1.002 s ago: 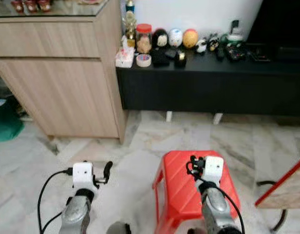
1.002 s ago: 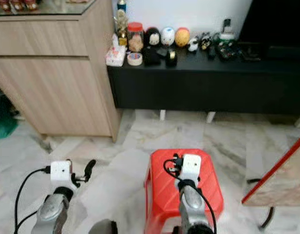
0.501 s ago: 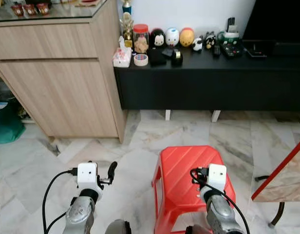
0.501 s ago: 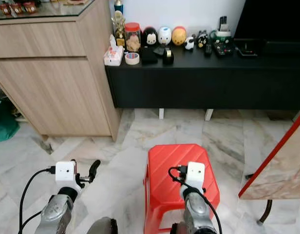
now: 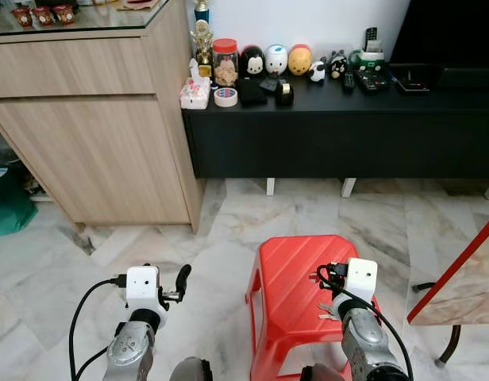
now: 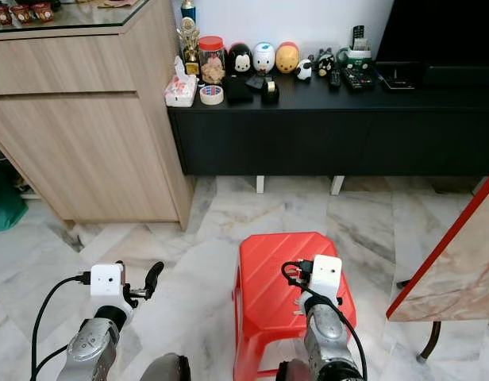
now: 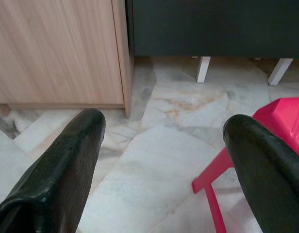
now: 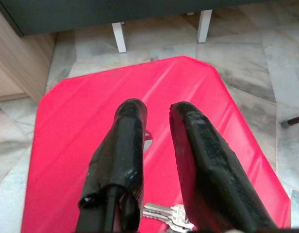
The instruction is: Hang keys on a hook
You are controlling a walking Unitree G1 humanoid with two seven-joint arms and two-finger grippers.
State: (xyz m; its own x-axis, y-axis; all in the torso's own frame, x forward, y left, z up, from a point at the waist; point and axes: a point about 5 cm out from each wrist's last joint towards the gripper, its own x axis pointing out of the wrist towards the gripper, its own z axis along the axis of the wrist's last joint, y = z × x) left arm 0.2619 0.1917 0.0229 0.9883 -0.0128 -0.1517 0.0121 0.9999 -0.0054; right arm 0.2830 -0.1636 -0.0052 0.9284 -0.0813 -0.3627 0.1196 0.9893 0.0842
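At the lower right of the head view I had the right gripper (image 8: 157, 119) hovering over the red stool (image 5: 292, 274), fingers narrowly parted and gripping nothing; the keys (image 8: 166, 213) lay on the seat beneath its base. The left gripper (image 7: 164, 145) hung spread wide and empty above the floor. I saw no hook. My worry: closing from there could miss the flat keys or nudge them off the stool.

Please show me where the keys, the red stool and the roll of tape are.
keys (image 8: 170, 214), right wrist view, on the silver blades.
red stool (image 5: 288, 278), left eye view, on the bare seat top.
roll of tape (image 5: 225, 97), left eye view, on its white rim.
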